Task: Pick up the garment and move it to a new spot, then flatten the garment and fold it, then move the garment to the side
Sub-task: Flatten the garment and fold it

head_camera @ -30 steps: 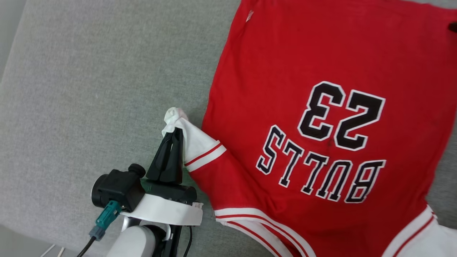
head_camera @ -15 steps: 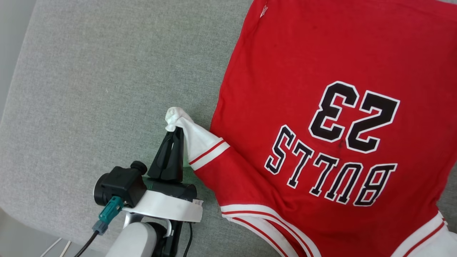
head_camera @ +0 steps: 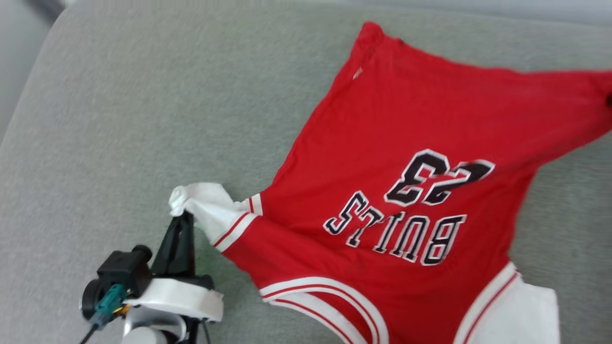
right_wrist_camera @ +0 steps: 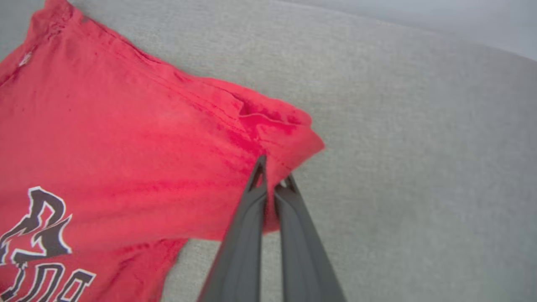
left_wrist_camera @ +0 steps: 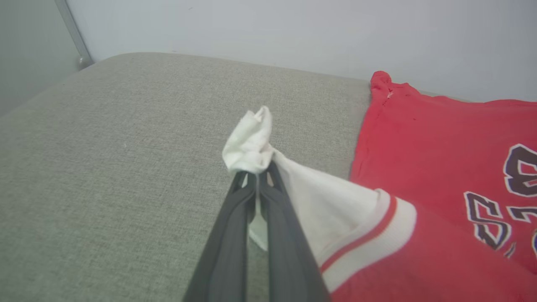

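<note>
The garment (head_camera: 411, 138), a red T-shirt with white sleeves and black "BULLS 23" lettering, lies spread front-up on a grey cushion, lettering upside down in the head view. My left gripper (head_camera: 184, 216) is shut on the bunched end of one white sleeve (head_camera: 205, 210), pulling it out to the left. The left wrist view shows the same pinch: the left gripper (left_wrist_camera: 258, 174) holds the white sleeve (left_wrist_camera: 251, 142). In the right wrist view my right gripper (right_wrist_camera: 272, 178) is shut on a red hem corner of the garment (right_wrist_camera: 289, 126), and the cloth is stretched taut toward it.
The grey fabric cushion (head_camera: 143, 119) has broad bare room left of the shirt. Its rounded far edge (left_wrist_camera: 168, 56) meets a pale wall (left_wrist_camera: 293, 33). The other white sleeve (head_camera: 521, 310) lies at the lower right.
The head camera has shifted, showing more of the cushion's far side. The shirt is now pulled taut between both grippers, its body creased and the "23" wrinkled. My left gripper moved left with the sleeve.
</note>
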Robot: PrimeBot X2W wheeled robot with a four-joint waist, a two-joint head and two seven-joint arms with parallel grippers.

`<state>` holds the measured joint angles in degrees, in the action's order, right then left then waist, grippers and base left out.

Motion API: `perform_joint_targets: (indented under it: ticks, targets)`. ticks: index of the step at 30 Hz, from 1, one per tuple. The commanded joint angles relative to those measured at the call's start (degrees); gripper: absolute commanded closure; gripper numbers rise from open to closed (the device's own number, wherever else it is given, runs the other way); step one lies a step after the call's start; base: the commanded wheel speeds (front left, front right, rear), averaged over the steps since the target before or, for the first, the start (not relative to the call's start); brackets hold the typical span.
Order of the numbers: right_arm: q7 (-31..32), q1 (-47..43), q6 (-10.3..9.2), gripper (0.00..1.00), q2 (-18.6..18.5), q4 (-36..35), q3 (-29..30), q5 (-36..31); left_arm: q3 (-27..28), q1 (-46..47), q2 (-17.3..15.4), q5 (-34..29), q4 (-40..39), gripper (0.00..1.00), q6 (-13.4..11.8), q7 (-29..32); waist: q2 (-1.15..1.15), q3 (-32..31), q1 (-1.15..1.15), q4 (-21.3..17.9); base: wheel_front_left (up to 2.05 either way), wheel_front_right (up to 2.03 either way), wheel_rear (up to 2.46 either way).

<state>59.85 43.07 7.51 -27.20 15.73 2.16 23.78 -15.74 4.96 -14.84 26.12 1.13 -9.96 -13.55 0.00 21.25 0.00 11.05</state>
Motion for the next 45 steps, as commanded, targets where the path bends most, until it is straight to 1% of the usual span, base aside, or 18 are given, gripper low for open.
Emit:
perform_joint_targets:
  ticks: [1,3,4,5,6,7,11,17,21,22,23,24,25,29,34,38,40,45]
  targets:
    - [-0.1,-1.1,-0.04,1.0,-0.3,-0.2,-0.1,0.4,0.2,-0.4,-0.3,0.3,0.0,1.0,-0.3,0.1,0.0,-3.8,0.0,-3.9,0.0,0.0,0.0]
    - [0.2,-6.2,-0.03,1.0,-1.1,-3.5,-0.3,1.7,1.2,-1.9,-1.2,0.7,0.2,1.0,-0.9,0.7,0.0,-5.7,0.0,-5.9,0.0,0.0,0.0]
    - [0.8,-11.7,-0.03,1.0,-1.8,-7.2,0.0,2.7,2.1,-3.2,-2.1,1.1,0.1,1.0,-1.5,1.5,0.0,-7.3,0.0,-7.6,0.0,0.0,0.0]
    - [1.1,-14.9,-0.03,1.0,-2.0,-8.9,0.2,3.2,2.5,-3.6,-2.4,1.4,0.1,1.0,-1.8,1.7,0.0,-7.9,0.0,-8.5,0.0,0.0,0.0]
    - [1.2,-18.0,-0.04,1.0,-1.9,-10.3,0.7,3.6,2.8,-4.2,-2.6,1.4,0.1,1.0,-2.0,2.0,0.0,-8.6,0.0,-9.2,0.0,0.0,0.0]
    - [1.2,-18.0,-0.04,1.0,-1.9,-10.3,0.7,3.6,2.8,-4.2,-2.6,1.4,0.1,1.0,-2.0,2.0,0.0,-8.6,0.0,-9.2,0.0,0.0,0.0]
    - [2.7,-30.7,-0.04,1.0,-0.7,-15.8,2.0,4.5,4.3,-6.6,-3.6,2.3,-0.2,1.0,-3.2,2.5,0.0,-10.5,0.0,-11.9,0.0,0.0,0.0]
    - [4.8,-47.8,-0.03,1.0,4.5,-19.6,4.9,5.2,5.2,-9.4,-4.4,3.3,-0.5,1.0,-4.0,3.6,0.0,-12.4,0.0,-14.3,0.0,0.0,0.0]
    - [6.2,-55.1,-0.04,1.0,9.1,-19.9,6.8,5.7,5.2,-10.6,-5.1,3.6,-0.5,1.0,-4.2,4.7,0.0,-13.5,0.0,-15.1,0.0,0.0,0.0]
    - [5.9,-55.9,-0.04,0.91,10.6,-20.0,7.5,6.2,5.1,-10.7,-5.2,3.6,-0.4,1.0,-4.2,4.9,0.0,-13.6,0.0,-15.3,0.0,0.0,0.0]
    - [5.7,-56.7,-0.03,0.59,11.4,-20.2,7.5,6.3,5.2,-10.8,-5.4,3.7,-0.4,1.0,-4.3,5.1,0.0,-13.7,0.0,-15.5,0.0,0.0,0.0]
    - [5.0,-57.0,-0.04,0.07,12.0,-20.5,7.6,6.4,5.2,-10.9,-5.4,3.8,-0.5,1.0,-4.3,5.2,0.0,-13.8,0.0,-15.6,0.0,0.0,0.0]
    - [3.9,-57.0,-0.04,0.0,12.9,-20.6,8.1,6.7,5.2,-11.1,-5.5,3.8,-0.5,1.0,-4.3,5.3,0.0,-13.9,0.0,-15.7,0.0,0.0,0.0]
    - [-1.8,-55.1,-0.04,0.0,14.2,-20.3,9.4,6.4,5.0,-11.2,-5.6,3.7,-1.1,1.0,-4.6,5.8,0.0,-14.0,0.0,-15.9,0.0,0.0,0.0]
    - [-15.0,-49.8,-0.04,0.0,14.9,-18.9,11.5,5.2,4.4,-9.6,-5.5,3.2,-2.7,1.0,-4.9,6.1,0.0,-13.0,0.0,-15.3,0.0,0.0,0.0]
    - [-26.2,-44.4,-0.04,0.0,13.9,-16.4,11.2,3.3,3.7,-7.9,-5.3,2.7,-4.2,1.0,-5.1,6.3,0.0,-11.4,0.0,-14.4,0.0,0.0,0.0]
    - [-30.6,-41.5,-0.03,0.0,13.7,-15.1,10.6,3.8,3.4,-6.8,-5.1,2.3,-4.9,1.0,-5.0,6.3,0.0,-10.3,0.0,-13.8,0.0,0.0,0.0]
    - [-37.9,-33.5,-0.03,0.0,11.4,-12.8,7.6,4.3,1.9,-3.2,-4.4,1.4,-6.3,1.0,-4.3,5.9,0.0,-6.5,0.0,-11.6,0.0,0.0,0.0]
